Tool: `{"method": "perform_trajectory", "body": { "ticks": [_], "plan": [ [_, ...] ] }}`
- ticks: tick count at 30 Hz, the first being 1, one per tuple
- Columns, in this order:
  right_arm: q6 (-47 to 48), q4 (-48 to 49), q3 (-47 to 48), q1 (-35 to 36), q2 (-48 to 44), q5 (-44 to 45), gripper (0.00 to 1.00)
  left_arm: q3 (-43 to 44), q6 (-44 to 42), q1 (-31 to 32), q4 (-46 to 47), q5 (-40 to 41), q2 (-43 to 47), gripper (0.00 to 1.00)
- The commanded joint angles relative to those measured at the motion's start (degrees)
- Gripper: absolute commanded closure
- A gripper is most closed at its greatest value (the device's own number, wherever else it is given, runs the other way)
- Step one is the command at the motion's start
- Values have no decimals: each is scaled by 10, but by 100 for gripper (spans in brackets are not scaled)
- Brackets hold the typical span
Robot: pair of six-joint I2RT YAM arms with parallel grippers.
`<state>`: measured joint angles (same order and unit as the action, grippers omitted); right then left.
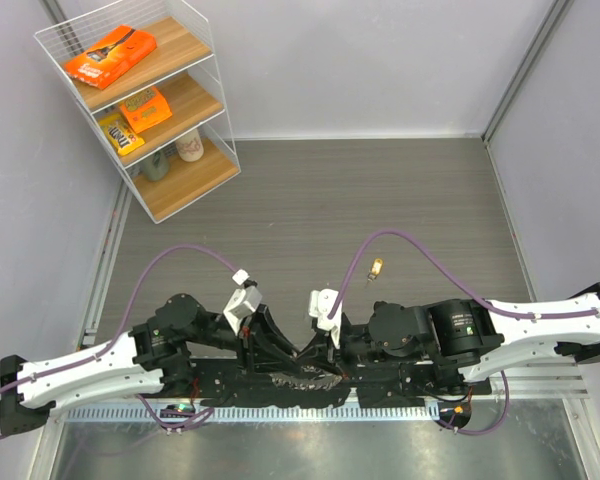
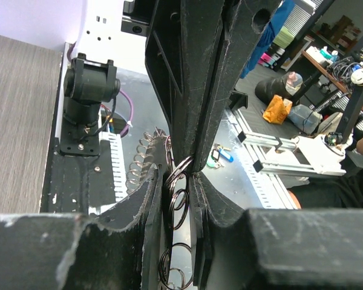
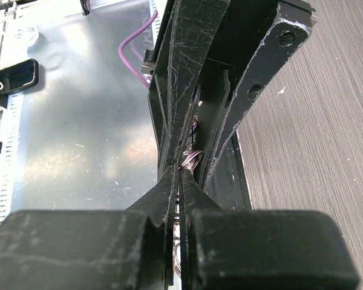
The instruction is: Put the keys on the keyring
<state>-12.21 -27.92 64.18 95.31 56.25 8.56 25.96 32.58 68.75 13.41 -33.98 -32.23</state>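
Keyring [image 1: 312, 381] in grip of left claw [image 2: 180, 182] and right claw [image 3: 181, 172]; brass key [image 1: 377, 268] well apart

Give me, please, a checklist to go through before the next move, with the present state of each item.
1. Right gripper jaws shut on the keyring: ok.
2. Left gripper grip on the keyring firm: cannot tell; rings lie caught between its jaws, firmness unclear.
3. Brass key held by a gripper: not ok; it lies on the table, apart from both arms.
4. Silvery key found: cannot tell; not made out in any view.
5. Keyring spread open for a key: cannot tell.
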Motion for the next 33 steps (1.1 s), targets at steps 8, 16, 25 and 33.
{"method": "perform_trajectory", "body": {
  "ticks": [8,16,25,33],
  "plan": [
    [-19,40,27,3,-26,23,72,-8,-7,16,58,43,15,100],
    [-16,38,34,3,-34,50,60,-11,-11,21,55,51,16,100],
    [-27,23,27,2,-64,115,54,-13,-14,26,55,55,18,100],
    [-109,-39,-40,-72,-135,225,52,-2,-20,34,40,59,28,100]
  ]
}}
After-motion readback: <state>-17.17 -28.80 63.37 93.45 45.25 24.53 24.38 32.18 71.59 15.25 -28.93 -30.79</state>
